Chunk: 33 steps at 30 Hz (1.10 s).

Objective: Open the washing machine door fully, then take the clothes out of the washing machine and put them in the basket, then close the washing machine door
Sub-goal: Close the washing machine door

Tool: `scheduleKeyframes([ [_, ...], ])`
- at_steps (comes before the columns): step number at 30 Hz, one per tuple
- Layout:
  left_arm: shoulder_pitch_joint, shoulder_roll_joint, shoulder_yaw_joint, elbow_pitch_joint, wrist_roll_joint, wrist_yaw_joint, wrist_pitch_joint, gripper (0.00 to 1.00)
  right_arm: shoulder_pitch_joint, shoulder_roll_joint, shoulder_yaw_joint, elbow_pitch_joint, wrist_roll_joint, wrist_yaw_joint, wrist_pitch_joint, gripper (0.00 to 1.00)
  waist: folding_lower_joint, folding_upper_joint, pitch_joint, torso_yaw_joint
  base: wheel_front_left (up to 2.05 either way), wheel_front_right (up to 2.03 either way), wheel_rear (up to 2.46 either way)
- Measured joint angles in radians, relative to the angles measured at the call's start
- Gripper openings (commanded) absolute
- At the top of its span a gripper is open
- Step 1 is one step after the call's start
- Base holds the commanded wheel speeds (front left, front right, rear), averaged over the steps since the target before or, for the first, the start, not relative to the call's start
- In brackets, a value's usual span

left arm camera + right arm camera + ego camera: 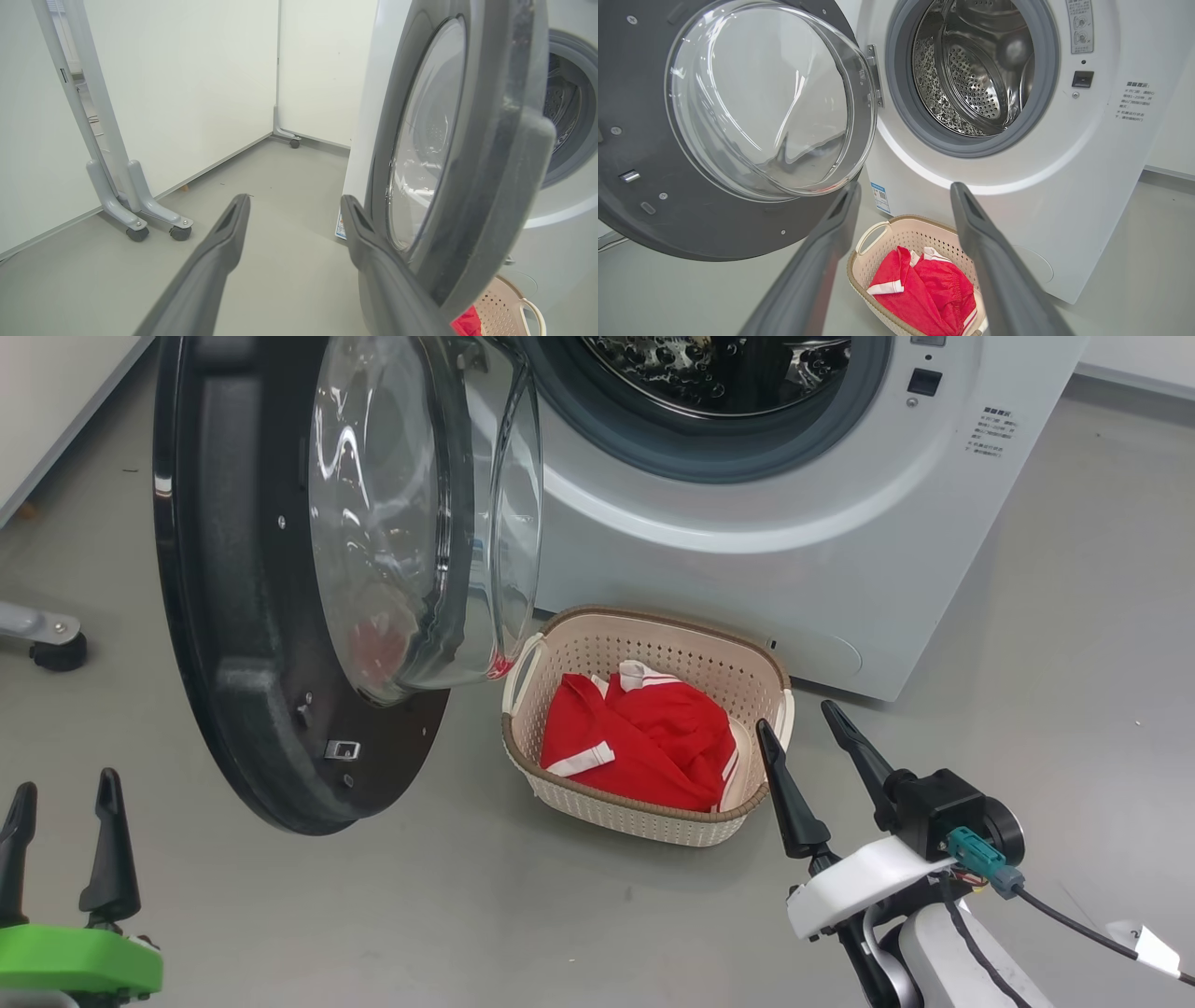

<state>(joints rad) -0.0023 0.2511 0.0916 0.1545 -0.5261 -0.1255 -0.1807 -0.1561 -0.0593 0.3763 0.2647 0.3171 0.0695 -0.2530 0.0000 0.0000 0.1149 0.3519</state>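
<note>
Washing machine (840, 569): we are seeing it standing on the grey floor (467, 915), its steel drum showing through the grey gasket.
Door (233, 616): it is hanging wide open on the machine's left side, its glass bowl bulging toward the basket.
Basket (653, 635): it is sitting on the floor just in front of the machine, beside the door's lower edge.
Clothes (653, 737): the red garments are lying bunched inside the basket.
Right jaws: we are seeing them standing wide apart and gripping nothing, hovering just beside the basket's right end.
Left jaws: they are standing wide apart and gripping nothing, near the door's outer side.
</note>
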Motion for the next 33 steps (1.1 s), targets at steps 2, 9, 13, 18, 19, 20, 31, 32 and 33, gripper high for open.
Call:
scheduleKeyframes([
  [2,0.0,0.006,-0.003,0.008,0.0,0.0,-0.016,1.0,0.0,0.0,0.001,-0.001,0.001,0.0,0.0,1.0,0.0,0.0,-0.001,-0.001,0.0,0.0,0.0],
  [9,0.0,0.014,-0.017,0.035,0.0,0.0,-0.03,1.0,0.0,0.0,0.006,-0.002,0.006,0.0,0.0,1.0,0.0,0.0,-0.002,-0.002,0.0,0.0,0.0],
  [13,0.0,0.015,-0.025,0.05,0.001,0.0,-0.037,1.0,0.0,0.0,0.007,-0.004,0.007,0.0,0.0,1.0,0.0,0.0,-0.002,-0.002,0.0,0.0,0.0],
  [18,-0.001,0.016,-0.027,0.064,0.001,0.0,-0.043,1.0,0.0,0.0,0.009,-0.005,0.007,0.0,0.0,1.0,0.0,0.0,-0.004,-0.002,0.0,0.0,0.0],
  [19,-0.001,0.017,-0.028,0.065,0.001,0.0,-0.046,1.0,0.0,0.0,0.009,-0.005,0.007,0.0,0.0,1.0,0.0,0.0,-0.004,-0.002,0.0,0.0,0.0],
  [20,-0.001,0.017,-0.029,0.066,0.001,0.0,-0.047,1.0,0.0,0.0,0.01,-0.005,0.008,0.0,0.0,1.0,0.0,0.0,-0.004,-0.002,0.0,0.0,0.0],
  [31,-0.003,0.024,-0.035,0.091,0.001,0.0,-0.058,1.0,0.001,0.0,0.014,-0.007,0.009,0.0,0.0,1.0,0.0,0.0,-0.006,-0.003,0.0,0.0,0.0],
  [32,-0.003,0.024,-0.036,0.092,0.001,0.0,-0.058,1.0,0.001,0.0,0.015,-0.007,0.009,0.0,0.0,1.0,0.0,0.0,-0.006,-0.003,0.0,0.0,0.0],
  [33,-0.003,0.025,-0.037,0.092,0.001,0.0,-0.058,1.0,0.001,0.0,0.015,-0.007,0.009,0.0,0.0,1.0,0.0,0.0,-0.006,-0.003,0.0,0.0,0.0],
])
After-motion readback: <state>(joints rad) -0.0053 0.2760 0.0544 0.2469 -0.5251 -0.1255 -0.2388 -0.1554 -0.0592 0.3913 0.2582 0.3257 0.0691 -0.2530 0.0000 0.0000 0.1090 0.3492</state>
